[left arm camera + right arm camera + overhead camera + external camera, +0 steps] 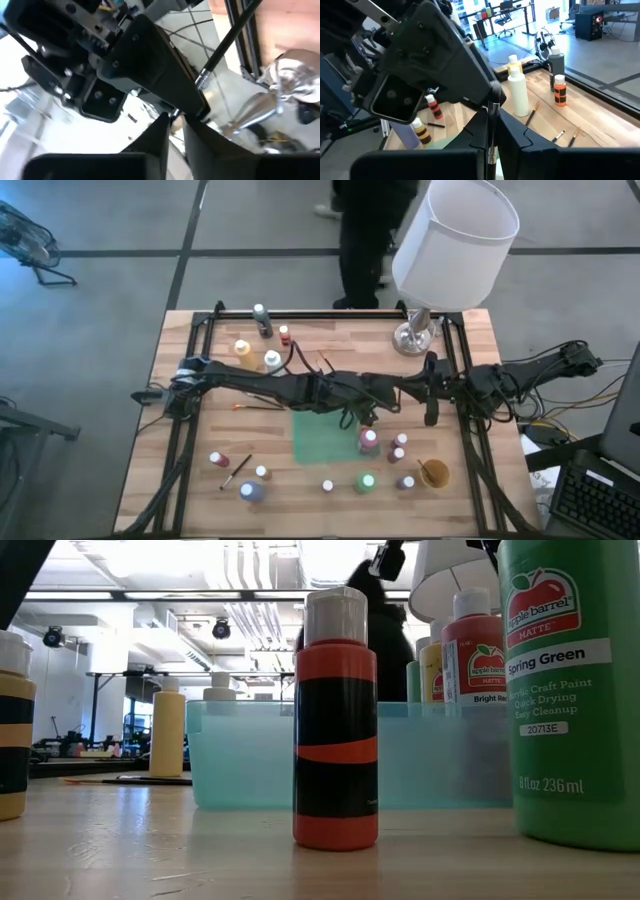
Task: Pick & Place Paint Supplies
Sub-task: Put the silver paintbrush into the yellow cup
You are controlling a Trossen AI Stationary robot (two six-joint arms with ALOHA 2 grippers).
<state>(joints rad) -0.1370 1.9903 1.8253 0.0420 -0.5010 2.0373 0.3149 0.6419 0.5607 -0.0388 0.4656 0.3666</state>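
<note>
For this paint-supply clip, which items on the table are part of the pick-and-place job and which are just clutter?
Part of the job:
- paint bottles, e.g. Spring Green bottle, red bottle, white bottle
- loose brushes
- brush passing between both grippers, left gripper and right gripper
- tan cup
- translucent bin

Just lying about:
- table lamp

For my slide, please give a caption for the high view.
Both arms meet above the translucent bin, with paint bottles scattered around it.
</note>
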